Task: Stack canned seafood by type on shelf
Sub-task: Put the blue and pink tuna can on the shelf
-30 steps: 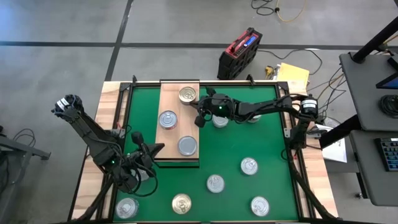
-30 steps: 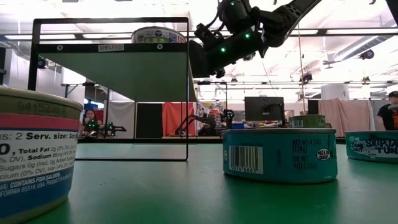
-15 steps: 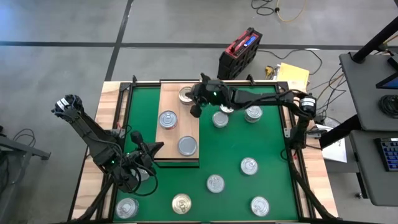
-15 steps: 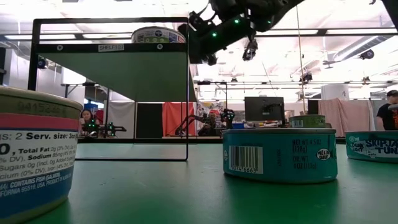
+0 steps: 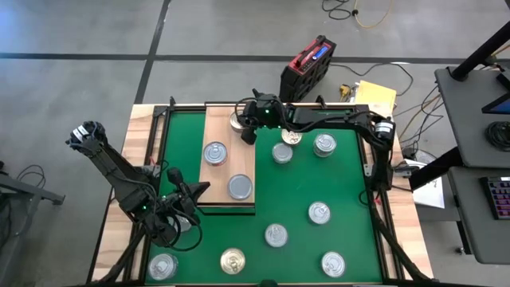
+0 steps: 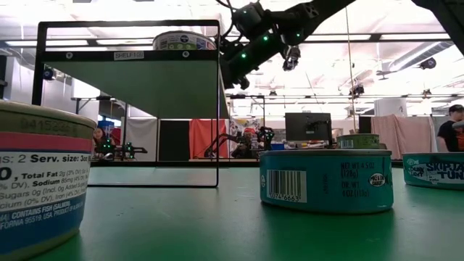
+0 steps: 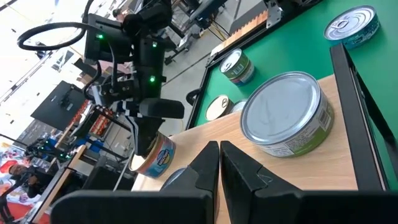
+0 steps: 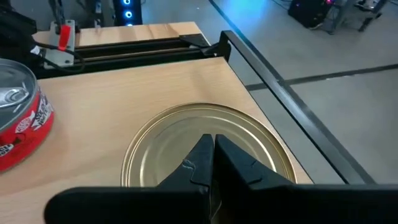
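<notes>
While shut, right gripper overhangs gold-lidded tin (shelf).

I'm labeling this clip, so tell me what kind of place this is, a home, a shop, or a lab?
Most likely a robotics lab or workshop. The low view shows a big open hall with ceiling lights and a monitor; the high view shows a bare concrete floor with loose cables.

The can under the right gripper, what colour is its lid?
Gold. The can on the shelf shows best in the right wrist view.
</notes>
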Robot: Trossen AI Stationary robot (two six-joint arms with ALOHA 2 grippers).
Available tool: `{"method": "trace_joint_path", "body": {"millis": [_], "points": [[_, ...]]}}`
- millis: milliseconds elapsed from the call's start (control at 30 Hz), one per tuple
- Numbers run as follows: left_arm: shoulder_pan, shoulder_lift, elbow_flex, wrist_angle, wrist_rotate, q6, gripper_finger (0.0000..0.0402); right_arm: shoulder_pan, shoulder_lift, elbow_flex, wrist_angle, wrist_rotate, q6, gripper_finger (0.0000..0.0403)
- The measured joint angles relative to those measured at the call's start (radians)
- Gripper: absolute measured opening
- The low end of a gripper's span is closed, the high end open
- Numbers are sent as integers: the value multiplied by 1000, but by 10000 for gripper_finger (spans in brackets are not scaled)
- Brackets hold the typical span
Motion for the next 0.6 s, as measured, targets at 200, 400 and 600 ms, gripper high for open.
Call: {"method": "trace_joint_path", "body": {"millis": [200, 400, 600], "points": [[0, 0, 0, 0, -15, 0, 0, -2, 0, -1, -1, 0, -14, 9], [0, 0, 0, 2, -18, -1, 0, -10, -1, -2, 7, 0, -21, 9], [0, 0, 0, 4, -18, -1, 0, -10, -29, -3, 6, 0, -27, 9]]}}
